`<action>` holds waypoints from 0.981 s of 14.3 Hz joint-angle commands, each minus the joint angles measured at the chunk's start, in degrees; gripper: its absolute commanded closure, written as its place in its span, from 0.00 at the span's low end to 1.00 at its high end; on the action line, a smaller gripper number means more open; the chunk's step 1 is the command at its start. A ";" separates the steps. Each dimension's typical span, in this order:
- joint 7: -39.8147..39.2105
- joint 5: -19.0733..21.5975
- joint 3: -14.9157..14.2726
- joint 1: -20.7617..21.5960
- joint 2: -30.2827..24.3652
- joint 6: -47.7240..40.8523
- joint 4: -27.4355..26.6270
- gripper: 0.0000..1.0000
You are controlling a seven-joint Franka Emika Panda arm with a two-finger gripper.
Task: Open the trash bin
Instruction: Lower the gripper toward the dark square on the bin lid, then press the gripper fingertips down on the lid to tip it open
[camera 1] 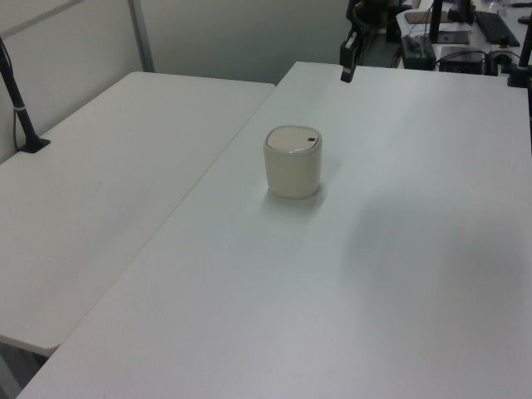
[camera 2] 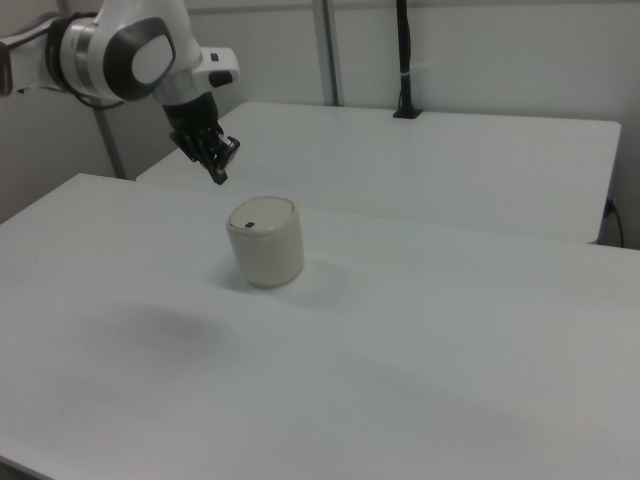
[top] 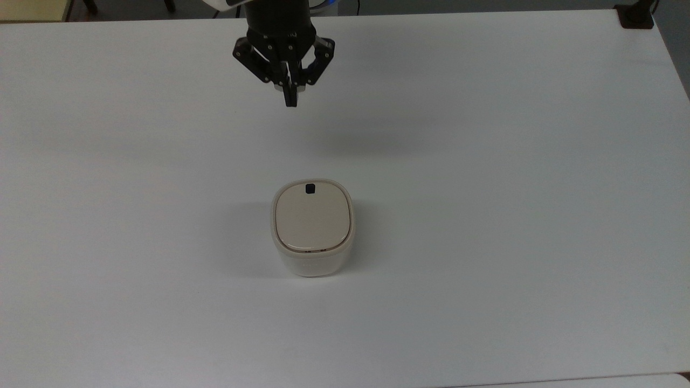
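Note:
The trash bin [top: 312, 231] stands upright on the white table [top: 485, 188], a cream-white rounded-square body under a flat beige lid that lies closed. Its small black button [top: 310, 188] sits near the lid's far edge in the top view. The same trash bin [camera 1: 293, 162] stands mid-table in the left view, and in the right view the trash bin [camera 2: 266, 240] stands left of centre. My black gripper [top: 290, 101] hangs above the table beyond the bin, fingers shut together with nothing between them. The gripper [camera 1: 346, 73] is high and behind the bin in the left view; in the right view the gripper [camera 2: 219, 176] hovers up-left of the lid.
A second white table [camera 1: 108, 191] adjoins along the left view's left. A black clamp post [camera 1: 21, 112] stands on it at the far edge. A black mount [top: 636, 16] sits at the top view's upper right corner. Desk clutter [camera 1: 457, 37] lies beyond the table.

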 commanded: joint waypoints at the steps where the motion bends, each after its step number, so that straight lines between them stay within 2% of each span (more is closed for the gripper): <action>1: 3.04 -0.35 -0.23 1.47 1.93 5.58 -1.96 0.95; 6: 12.79 -7.46 -0.23 3.40 6.33 13.05 -2.05 0.95; 8: 13.33 -8.26 -0.23 3.49 7.83 13.85 -1.96 0.95; 12: 16.13 -12.39 -0.23 4.72 10.90 17.71 -1.70 0.95; 14: 19.12 -15.90 -0.23 5.33 12.57 18.51 -1.44 0.95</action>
